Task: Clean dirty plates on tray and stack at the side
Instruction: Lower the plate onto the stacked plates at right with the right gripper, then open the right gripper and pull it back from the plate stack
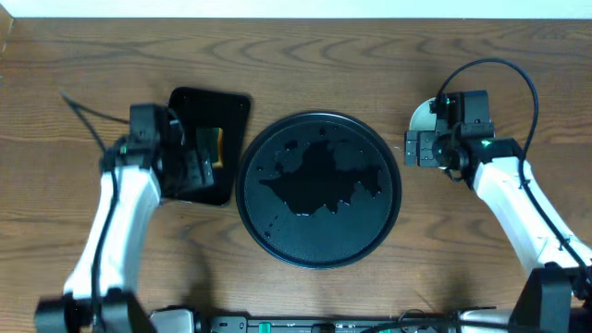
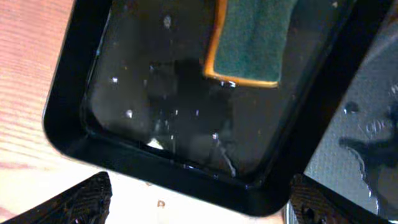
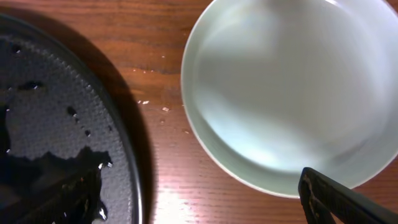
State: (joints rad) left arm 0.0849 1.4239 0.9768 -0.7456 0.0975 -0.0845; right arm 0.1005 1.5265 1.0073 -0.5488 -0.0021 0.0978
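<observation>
Round black tray (image 1: 254,231) sits bare and glossy, pebbled in texture, with water pooled on it. The plate (image 3: 292,93) is pale mint plastic, smooth and shallow. It rests on the desk (image 3: 161,37) just beside the tray's rim, possibly atop others; hard to tell. Light, stiff and likely slick when wet, so pinch its raised rim. Over the rectangular tray (image 2: 68,99) and its green-and-yellow sponge (image 2: 252,40), the left fingers (image 2: 81,199) are spread wide, empty. The right fingers (image 3: 339,199) hover at the plate's edge, wide open.

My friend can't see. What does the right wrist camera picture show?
A pale mint-blue plate sits on the brown wooden table, filling the upper right. At the left is part of the round black tray, wet in patches, and one black gripper finger pokes in bottom right.
</observation>
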